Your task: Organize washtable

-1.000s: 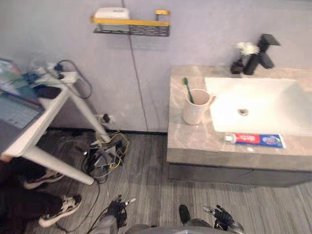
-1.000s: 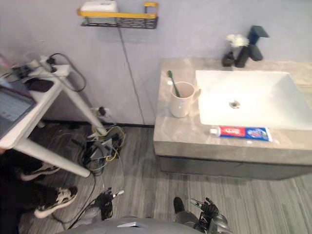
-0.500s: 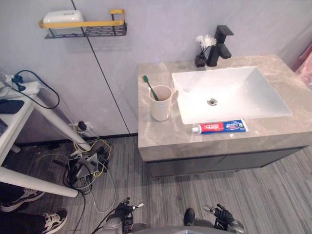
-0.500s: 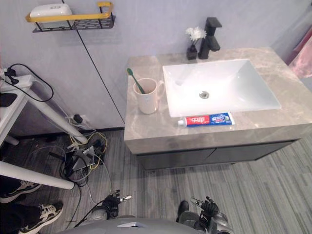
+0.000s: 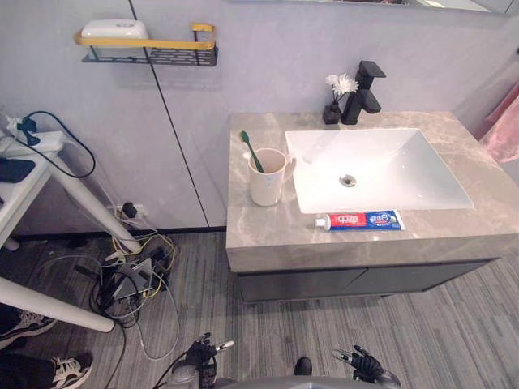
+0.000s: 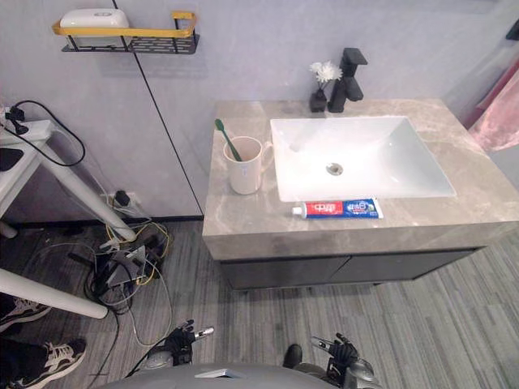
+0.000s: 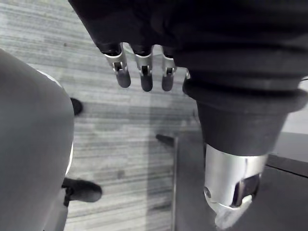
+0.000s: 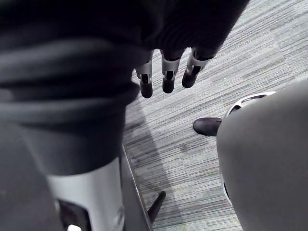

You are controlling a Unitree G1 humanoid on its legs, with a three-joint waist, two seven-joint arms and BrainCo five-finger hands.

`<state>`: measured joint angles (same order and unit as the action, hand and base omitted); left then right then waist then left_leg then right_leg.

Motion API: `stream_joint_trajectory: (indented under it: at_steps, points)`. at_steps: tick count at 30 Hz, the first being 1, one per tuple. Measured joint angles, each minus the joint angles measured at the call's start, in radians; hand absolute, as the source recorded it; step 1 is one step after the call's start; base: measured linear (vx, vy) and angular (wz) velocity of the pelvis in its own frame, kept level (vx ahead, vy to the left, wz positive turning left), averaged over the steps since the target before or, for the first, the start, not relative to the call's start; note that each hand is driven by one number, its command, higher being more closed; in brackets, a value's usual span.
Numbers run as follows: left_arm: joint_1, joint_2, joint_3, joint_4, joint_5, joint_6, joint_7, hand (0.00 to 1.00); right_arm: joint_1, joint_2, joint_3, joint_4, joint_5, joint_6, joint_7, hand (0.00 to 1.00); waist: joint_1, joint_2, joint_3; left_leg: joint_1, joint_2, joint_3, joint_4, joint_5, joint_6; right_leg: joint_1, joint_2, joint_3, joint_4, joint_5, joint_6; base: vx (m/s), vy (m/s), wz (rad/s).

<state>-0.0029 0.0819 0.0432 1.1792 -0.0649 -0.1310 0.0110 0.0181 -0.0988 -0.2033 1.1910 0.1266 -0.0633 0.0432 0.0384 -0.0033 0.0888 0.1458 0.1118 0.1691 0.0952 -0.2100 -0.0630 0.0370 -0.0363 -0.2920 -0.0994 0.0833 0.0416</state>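
Bathroom corner: grey wall, grey striped plank floor (image 5: 340, 324). Grey marble tabletop (image 5: 268, 237) on a dark cabinet carries a white rectangular sink (image 5: 405, 182). A black faucet (image 5: 365, 85) stands at the sink's back edge, with a small dark vase with white flower (image 5: 334, 101) just beside it.

A cream mug (image 5: 268, 178) stands left of the sink, handle toward the basin. A green toothbrush (image 5: 250, 151) stands in it, head up, leaning away from the sink.

The toothpaste tube (image 5: 361, 220) lies flat between the sink and the tabletop's front edge. Its long axis runs parallel to that edge, white cap toward the mug side, flat end to the right.

On the wall is a yellow-and-black shelf (image 5: 154, 49) with a white soap box (image 5: 113, 29). A white side table (image 5: 81, 190) stands to the left, with a cable tangle (image 5: 134, 275) on the floor and a person's shoe (image 5: 69, 369) near it. Pink cloth (image 5: 504, 130) shows at the right edge.

The left robot hand (image 7: 144, 72) and right robot hand (image 8: 167, 79) hang low over the floor, well apart from the tabletop, fingers straight, holding nothing.
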Motion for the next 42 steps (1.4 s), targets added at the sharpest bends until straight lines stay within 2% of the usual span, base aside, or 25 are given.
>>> stream_joint_trajectory:
  at_steps: [8,13,16,17,18,22,25,27,30,35,38,42]
  points:
    - [-0.006,-0.006,0.058,0.035,-0.012,0.0,0.002,0.0,-0.003,0.002,-0.051,0.028,0.001,0.0,0.001,0.0,-0.003,0.003,-0.003,0.002,-0.029,-0.019,0.0,0.0,0.0,0.003,-0.025,-0.004,0.0,0.009,0.014,0.02,0.043,0.02]
    - [0.005,-0.006,0.087,0.025,-0.108,-0.001,0.022,0.0,0.0,0.002,-0.08,0.031,0.002,-0.001,-0.002,0.0,-0.014,0.003,-0.003,0.001,-0.046,-0.055,0.0,0.0,0.001,0.019,-0.043,-0.031,-0.001,0.012,0.02,-0.03,0.026,0.16]
    - [0.045,-0.017,0.085,-0.171,-0.229,-0.001,0.061,0.0,0.004,0.002,-0.072,0.028,0.01,-0.009,-0.004,0.0,-0.014,0.003,-0.003,-0.011,-0.054,-0.067,-0.002,0.008,0.013,0.012,-0.052,-0.038,-0.001,0.016,0.024,-0.05,0.022,0.12]
    - [0.063,-0.029,0.086,-0.323,-0.244,-0.006,0.079,0.0,0.011,0.002,-0.063,0.024,0.01,-0.018,-0.006,0.0,-0.01,0.003,-0.004,-0.026,-0.056,-0.075,-0.003,0.012,0.019,0.006,-0.055,-0.046,-0.001,0.017,0.026,-0.04,0.014,0.19]
    - [0.085,-0.038,0.086,-0.488,-0.243,-0.024,0.093,0.0,0.016,0.002,-0.055,0.017,0.01,-0.021,-0.009,0.0,-0.004,0.004,-0.007,-0.036,-0.058,-0.082,-0.006,0.015,0.024,-0.003,-0.057,-0.05,-0.001,0.018,0.026,-0.03,0.01,0.15]
    - [0.094,-0.077,0.163,-0.851,-0.235,-0.076,0.162,0.0,0.023,-0.003,-0.037,0.003,0.01,-0.023,-0.029,0.0,-0.003,0.022,-0.022,-0.035,-0.056,-0.088,-0.015,0.017,0.027,-0.006,-0.056,-0.053,-0.001,0.016,0.025,0.02,0.0,0.04]
    - [0.087,-0.082,0.192,-1.044,-0.176,-0.077,0.22,0.0,0.034,-0.005,-0.034,-0.014,0.01,-0.023,-0.036,0.0,-0.006,0.036,-0.031,-0.035,-0.057,-0.088,-0.016,0.017,0.027,-0.012,-0.056,-0.053,-0.001,0.017,0.025,0.06,0.007,0.01]
    - [0.078,-0.076,0.193,-1.154,-0.085,-0.079,0.26,0.0,0.034,-0.007,-0.034,-0.014,0.01,-0.022,-0.038,0.0,-0.005,0.039,-0.033,-0.033,-0.057,-0.088,-0.016,0.017,0.027,-0.01,-0.057,-0.054,-0.001,0.017,0.025,0.04,0.018,0.02]
    - [0.058,-0.038,0.113,-1.349,0.076,-0.074,0.312,0.0,0.041,-0.006,-0.023,-0.013,0.009,-0.023,-0.04,0.0,-0.001,0.031,-0.041,-0.04,-0.064,-0.089,-0.004,0.017,0.027,-0.012,-0.068,-0.052,-0.001,0.019,0.027,0.01,0.022,0.0]
    - [-0.053,0.039,-0.068,-1.563,0.251,-0.081,0.3,0.0,0.047,-0.008,-0.015,-0.013,0.009,-0.023,-0.03,0.0,0.0,0.028,-0.061,-0.066,-0.083,-0.071,0.018,0.018,0.027,-0.038,-0.083,-0.029,0.0,0.044,0.032,-0.04,0.047,-0.11]
    - [-0.156,0.063,-0.203,-1.582,0.371,-0.098,0.287,0.0,0.052,-0.011,0.011,-0.013,0.007,-0.023,-0.019,0.0,-0.001,0.024,-0.08,-0.082,-0.095,-0.063,0.035,0.019,0.029,-0.052,-0.095,-0.017,0.0,0.056,0.033,-0.09,0.045,-0.11]
    - [-0.245,0.103,-0.34,-1.575,0.437,-0.098,0.252,0.0,0.053,-0.012,0.018,-0.013,0.008,-0.023,-0.009,0.0,0.0,0.019,-0.084,-0.108,-0.095,-0.063,0.048,0.025,0.039,-0.071,-0.101,-0.016,0.0,0.067,0.027,-0.11,0.005,-0.01]
